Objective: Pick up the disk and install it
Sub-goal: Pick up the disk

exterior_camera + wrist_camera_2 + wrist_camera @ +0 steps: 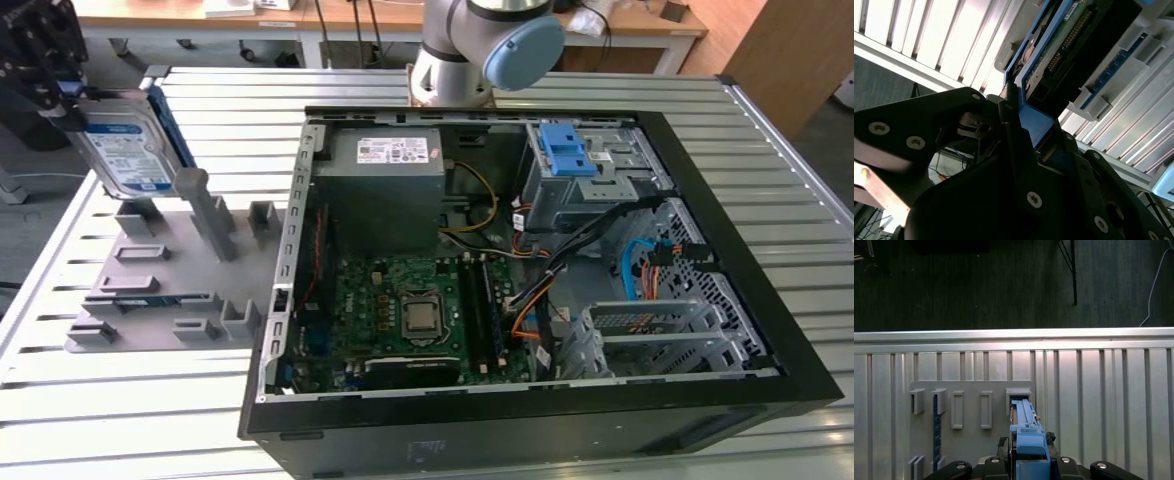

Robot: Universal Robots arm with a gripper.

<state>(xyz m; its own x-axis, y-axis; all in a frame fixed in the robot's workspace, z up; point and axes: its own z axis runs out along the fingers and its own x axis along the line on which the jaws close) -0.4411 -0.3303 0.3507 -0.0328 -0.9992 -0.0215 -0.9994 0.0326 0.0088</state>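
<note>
Over the grey slotted plastic rack (180, 275) at the exterior view's left, we see the black gripper (70, 92) pinching the flat silver blue-bracketed disk (127, 150) by one end between its fingers, and we fear so narrow a hold lets it swing and clip the rack's posts.

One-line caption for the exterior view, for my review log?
Gripper holds the upright disk over the grey holder plate, beside the open computer case.

Bright room light; glare on the slatted table (969, 35), the tool (1029, 125) dark in shadow.
</note>
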